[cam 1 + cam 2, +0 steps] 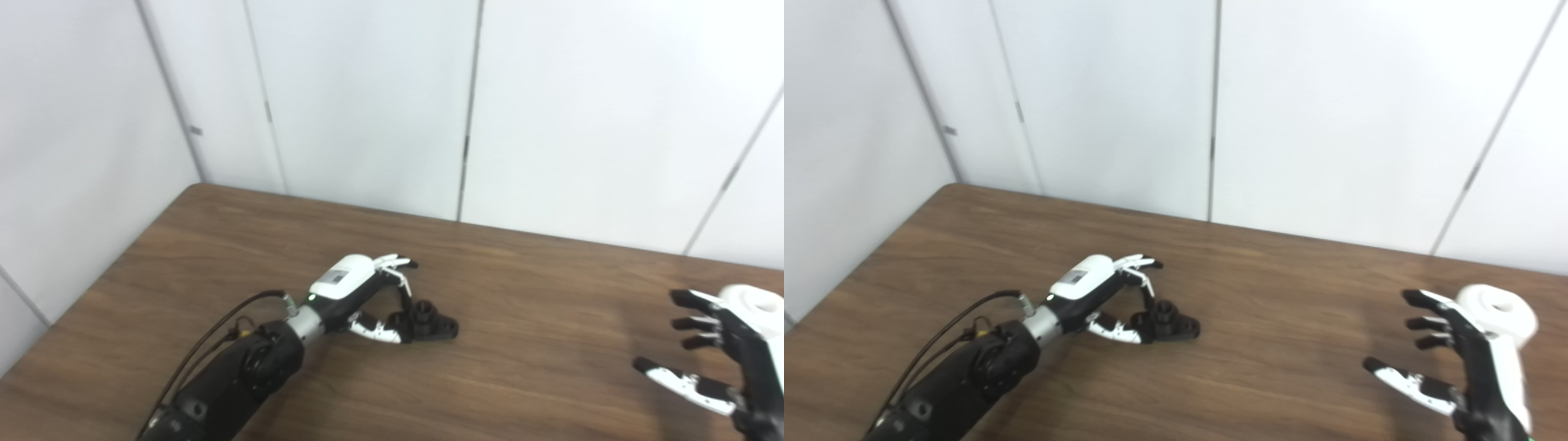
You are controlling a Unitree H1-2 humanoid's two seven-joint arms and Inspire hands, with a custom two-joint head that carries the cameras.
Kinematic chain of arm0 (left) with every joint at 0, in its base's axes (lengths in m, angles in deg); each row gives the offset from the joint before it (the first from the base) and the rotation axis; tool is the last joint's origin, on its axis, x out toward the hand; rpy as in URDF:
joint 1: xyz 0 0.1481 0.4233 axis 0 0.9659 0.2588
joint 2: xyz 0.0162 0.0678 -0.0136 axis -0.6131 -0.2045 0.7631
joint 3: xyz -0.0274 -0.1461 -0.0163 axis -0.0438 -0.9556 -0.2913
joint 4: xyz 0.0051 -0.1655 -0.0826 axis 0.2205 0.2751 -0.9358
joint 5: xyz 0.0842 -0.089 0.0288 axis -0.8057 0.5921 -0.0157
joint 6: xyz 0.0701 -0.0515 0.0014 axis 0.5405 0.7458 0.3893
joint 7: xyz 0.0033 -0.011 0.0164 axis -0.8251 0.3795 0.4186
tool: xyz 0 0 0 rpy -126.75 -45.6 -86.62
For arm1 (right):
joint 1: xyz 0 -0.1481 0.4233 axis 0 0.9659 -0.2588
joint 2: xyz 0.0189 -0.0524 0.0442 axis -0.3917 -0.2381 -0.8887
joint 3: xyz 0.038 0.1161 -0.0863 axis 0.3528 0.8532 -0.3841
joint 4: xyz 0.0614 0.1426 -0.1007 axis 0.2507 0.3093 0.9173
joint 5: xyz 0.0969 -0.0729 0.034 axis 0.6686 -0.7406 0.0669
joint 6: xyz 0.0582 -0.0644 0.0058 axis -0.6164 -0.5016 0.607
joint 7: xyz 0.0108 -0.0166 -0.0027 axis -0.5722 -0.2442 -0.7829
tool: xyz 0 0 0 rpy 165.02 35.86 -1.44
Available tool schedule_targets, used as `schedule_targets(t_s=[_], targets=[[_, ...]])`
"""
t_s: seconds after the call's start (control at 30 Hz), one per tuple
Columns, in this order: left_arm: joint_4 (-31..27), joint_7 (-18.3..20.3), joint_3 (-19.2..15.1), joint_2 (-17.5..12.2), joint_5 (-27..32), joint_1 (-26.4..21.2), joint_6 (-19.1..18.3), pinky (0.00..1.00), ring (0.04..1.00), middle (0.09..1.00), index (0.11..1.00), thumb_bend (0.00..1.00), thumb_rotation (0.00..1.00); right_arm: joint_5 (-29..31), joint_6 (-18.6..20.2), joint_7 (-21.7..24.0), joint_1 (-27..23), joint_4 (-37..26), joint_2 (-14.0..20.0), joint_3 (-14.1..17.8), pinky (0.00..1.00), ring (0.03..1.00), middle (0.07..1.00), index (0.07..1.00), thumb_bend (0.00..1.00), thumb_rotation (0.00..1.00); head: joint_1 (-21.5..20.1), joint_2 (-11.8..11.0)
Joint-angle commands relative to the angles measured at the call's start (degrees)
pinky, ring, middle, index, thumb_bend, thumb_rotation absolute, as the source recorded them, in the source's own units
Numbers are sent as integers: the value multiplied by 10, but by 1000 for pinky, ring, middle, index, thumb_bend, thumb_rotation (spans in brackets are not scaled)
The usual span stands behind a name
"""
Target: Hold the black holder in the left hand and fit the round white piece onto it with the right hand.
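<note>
Left hand (367, 294) was gripping the black holder (429, 321) on the desk (520, 288). Right hand (1464, 361) hung spread, empty, beside the round white piece (1497, 315). Next: lift, I'd guess.

Table (539, 294): dark brown wood grain, streaked lengthwise. Wall panels (367, 98): plain white, divided by thin grey seams. Black holder (432, 321): matt black throughout. Round white piece (1497, 312): plain white, a shaded hollow seen at its centre. Left hand (367, 297): white shell on the back, black beneath, white and black fingers; silver wrist collar, black forearm, a small green light noted. Right hand (1458, 361): black palm and fingers, thumb patched white, white back.
</note>
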Motion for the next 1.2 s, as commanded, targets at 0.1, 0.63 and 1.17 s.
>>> schedule_targets(t_s=[0.1, 0.63, 1.17], targets=[[-31, 59, 24, 9, 5, 16, 13, 730, 946, 912, 491, 519, 78, -5, -35, -20, -21, -1, -1, -1, 531, 648, 752, 734, 594, 143, -21, 6], [-65, 85, 48, 38, -10, 46, 25, 717, 927, 898, 490, 521, 73, -24, -22, -26, -25, -10, -16, -10, 535, 665, 769, 739, 584, 154, -70, 14], [-10, 90, 12, 78, 76, 64, -16, 814, 901, 887, 490, 520, 78, -29, -18, -21, -33, -21, -14, -5, 545, 668, 756, 736, 602, 198, -131, 19]])
